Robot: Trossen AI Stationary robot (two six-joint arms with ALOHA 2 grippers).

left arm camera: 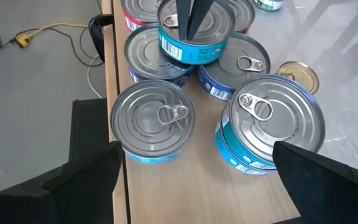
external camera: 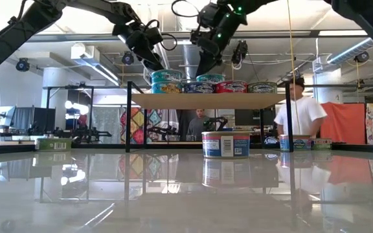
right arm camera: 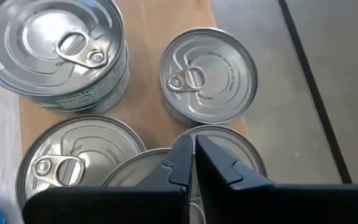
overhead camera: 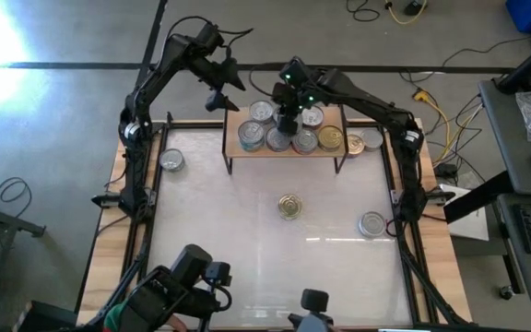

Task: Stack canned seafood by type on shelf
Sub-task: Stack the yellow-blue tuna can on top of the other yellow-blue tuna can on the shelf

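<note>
Around the shelf (overhead camera: 286,150), five stray tins (two gold-topped (overhead camera: 290,206)).

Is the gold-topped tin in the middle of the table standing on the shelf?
No, the gold-topped tin sits on the white tabletop, clear of the shelf.

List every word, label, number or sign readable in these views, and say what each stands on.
None can be read for certain.
Embossed lettering rings the silver lid of the round metal tin on the light-wood shelf: too small.
Printed band on the teal-sided tin: blurred.
Label on the red-and-blue tin on the white tabletop: blurred.
</note>
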